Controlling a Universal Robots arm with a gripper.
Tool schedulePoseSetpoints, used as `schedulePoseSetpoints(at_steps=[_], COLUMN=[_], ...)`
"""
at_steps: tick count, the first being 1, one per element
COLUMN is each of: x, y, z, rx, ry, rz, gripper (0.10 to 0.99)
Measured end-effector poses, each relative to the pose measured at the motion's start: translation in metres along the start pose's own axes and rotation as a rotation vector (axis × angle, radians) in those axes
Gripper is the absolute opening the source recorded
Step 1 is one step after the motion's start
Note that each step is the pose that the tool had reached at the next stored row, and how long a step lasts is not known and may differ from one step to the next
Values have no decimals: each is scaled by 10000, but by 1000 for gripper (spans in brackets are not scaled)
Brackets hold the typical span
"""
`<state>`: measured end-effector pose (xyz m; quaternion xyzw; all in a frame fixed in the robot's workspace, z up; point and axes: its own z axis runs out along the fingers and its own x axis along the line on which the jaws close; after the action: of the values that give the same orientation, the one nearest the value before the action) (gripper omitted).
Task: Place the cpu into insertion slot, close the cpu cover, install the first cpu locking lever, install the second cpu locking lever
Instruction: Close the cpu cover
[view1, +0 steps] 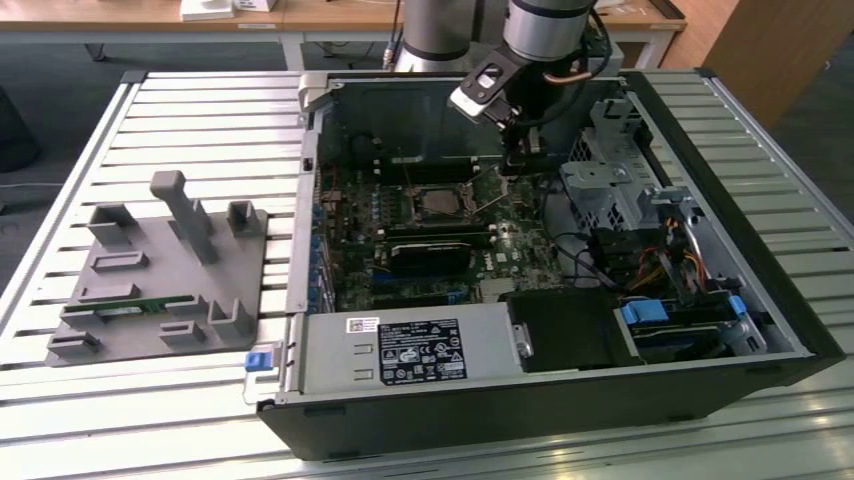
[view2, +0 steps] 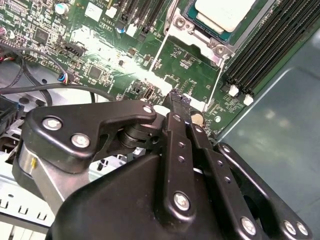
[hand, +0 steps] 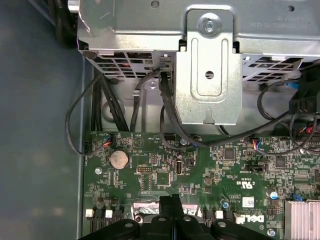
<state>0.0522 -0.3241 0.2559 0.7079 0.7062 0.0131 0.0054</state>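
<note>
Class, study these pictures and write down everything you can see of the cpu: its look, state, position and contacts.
The cpu is a flat chip with a pale silver-grey metal top and a thin green edge, partly cut off by the picture's edge in the second wrist view. It lies flat in the insertion slot, framed by the slot's silver metal rim. The gripper is apart from it, not touching it.

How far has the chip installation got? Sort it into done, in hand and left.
Done: the chip sits in place, the cover frame seemingly down around it. In hand: the gripper, jaws shut, is beside the two thin levers. Left: both levers appear unlatched.
</note>
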Motion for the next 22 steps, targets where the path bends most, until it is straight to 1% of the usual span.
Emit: schedulePoseSetpoints(at_steps=[6, 13, 22], x=[15, 49, 52], y=[21, 83, 142], z=[12, 36, 45], rx=[0, 0, 0], ry=[0, 0, -1], rz=[0, 0, 0], gripper=[106, 106, 106])
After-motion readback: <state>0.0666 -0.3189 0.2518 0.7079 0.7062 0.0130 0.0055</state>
